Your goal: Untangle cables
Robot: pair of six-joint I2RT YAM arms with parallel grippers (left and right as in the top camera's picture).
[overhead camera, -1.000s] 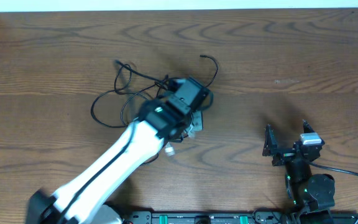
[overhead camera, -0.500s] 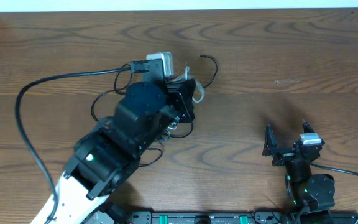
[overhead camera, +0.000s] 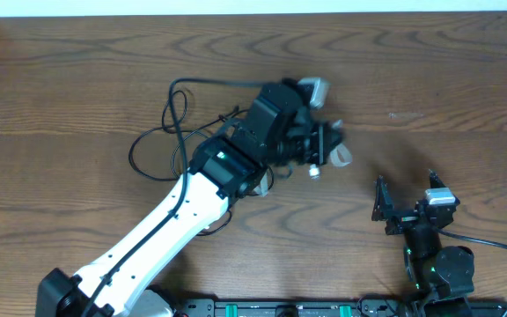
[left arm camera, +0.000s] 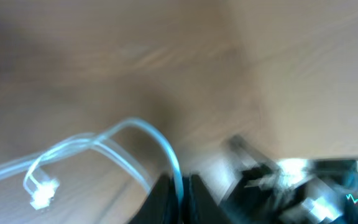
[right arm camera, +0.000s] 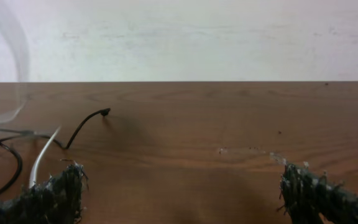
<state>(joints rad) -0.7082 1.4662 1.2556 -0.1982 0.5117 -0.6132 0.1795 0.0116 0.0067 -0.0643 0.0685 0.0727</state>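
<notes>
Table (overhead camera: 465, 70) recorded as brown grained wood, matt. The white cable (left arm camera: 135, 122) is noted as smooth, glossy plastic; black cables (overhead camera: 131, 157) matt. On the right gripper (right arm camera: 182, 180), pads (right arm camera: 55, 194) rough, black

The cable heap (overhead camera: 132, 151) lies on the counter (overhead camera: 465, 79) left of centre, partly under the left arm (overhead camera: 148, 246), which reaches in from the near left corner. Right of it, the loose cable (left arm camera: 132, 122) runs between the left fingers (left arm camera: 160, 202). The right fingers (overhead camera: 380, 201) sit well apart, near right.
</notes>
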